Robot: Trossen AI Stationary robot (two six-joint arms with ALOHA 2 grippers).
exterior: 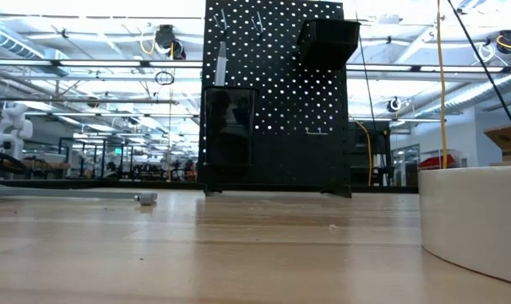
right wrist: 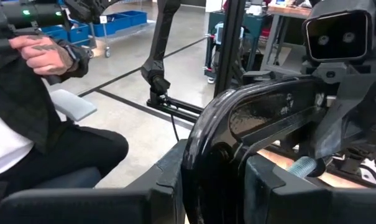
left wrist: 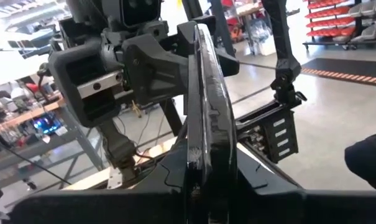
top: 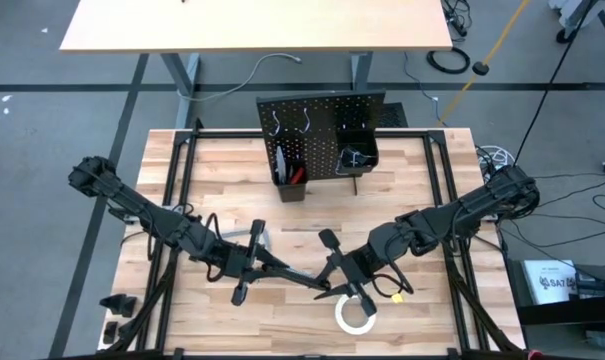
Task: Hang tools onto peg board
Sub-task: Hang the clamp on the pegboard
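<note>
Both pincers meet near the wooden worktop's (top: pixel 212 160) front edge, left pincer (top: pixel 317 283) and right pincer (top: pixel 344 280) each pinching the glossy black curved C-clamp (right wrist: pixel 250 118) between them. White tape roll (top: pixel 354 313) lies just beside; perforated black peg board (exterior: pixel 276 93) stands upright at the back edge.

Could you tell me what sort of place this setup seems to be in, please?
Probably a robotics lab or workshop hall. Beyond the wooden table with its black peg board, the low view shows open ceiling trusses and work benches, a white robot arm stands far off, and red parts bins line a wall.
</note>
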